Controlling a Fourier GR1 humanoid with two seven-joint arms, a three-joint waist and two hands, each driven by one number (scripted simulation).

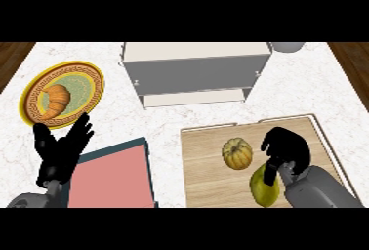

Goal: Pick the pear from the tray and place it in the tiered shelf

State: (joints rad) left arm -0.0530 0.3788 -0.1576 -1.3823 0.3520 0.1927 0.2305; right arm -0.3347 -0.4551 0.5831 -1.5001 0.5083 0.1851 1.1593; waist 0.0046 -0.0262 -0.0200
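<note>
A yellow-green pear (pixel 264 189) lies on the wooden tray (pixel 209 176) near its front edge. My right hand (pixel 287 146) hovers just above and behind the pear, fingers curled downward, and its wrist covers the pear's right side; nothing is held. An orange ribbed squash (pixel 237 153) sits on the tray left of that hand. The white tiered shelf (pixel 193 72) stands at the back centre. At the left, my left hand (pixel 61 149) stays open with fingers up.
A yellow patterned plate (pixel 90 80) with a croissant (pixel 56 100) is at the back left. A pink board with a teal rim (pixel 108 178) lies front left. A grey cup (pixel 288 46) shows at the back right.
</note>
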